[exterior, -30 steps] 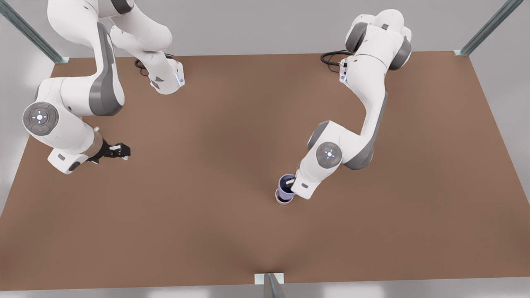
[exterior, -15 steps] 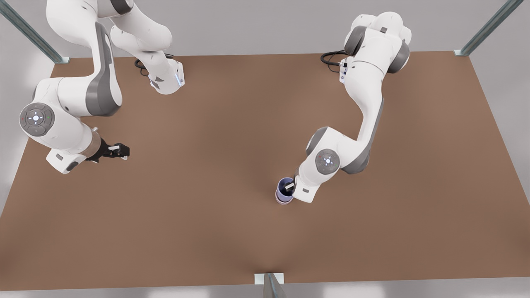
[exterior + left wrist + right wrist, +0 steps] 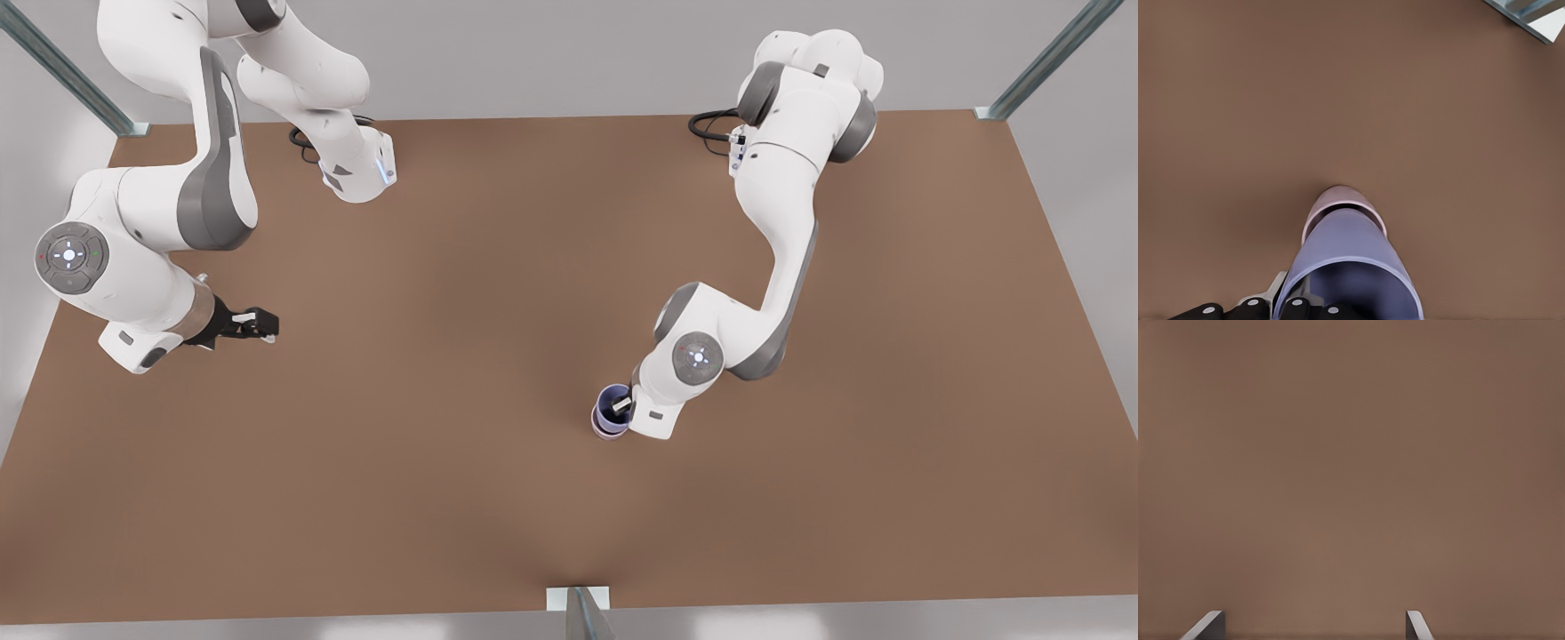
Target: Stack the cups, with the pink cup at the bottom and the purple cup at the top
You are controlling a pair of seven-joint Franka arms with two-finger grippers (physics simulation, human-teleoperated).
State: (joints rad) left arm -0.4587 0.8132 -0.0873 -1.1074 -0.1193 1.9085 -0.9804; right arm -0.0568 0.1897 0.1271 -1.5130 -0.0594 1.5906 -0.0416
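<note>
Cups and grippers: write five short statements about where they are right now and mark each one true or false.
1. The purple cup sits nested in the pink cup. True.
2. The left gripper grips the purple cup's rim. True.
3. The right gripper holds the pink cup. False: it is open and waits apart, over bare table, at the front view's left.
4. The pink cup lies on its side. False: it stands upright under the purple cup.
5. In the left wrist view the pink cup's rim rings the purple cup. True.
</note>
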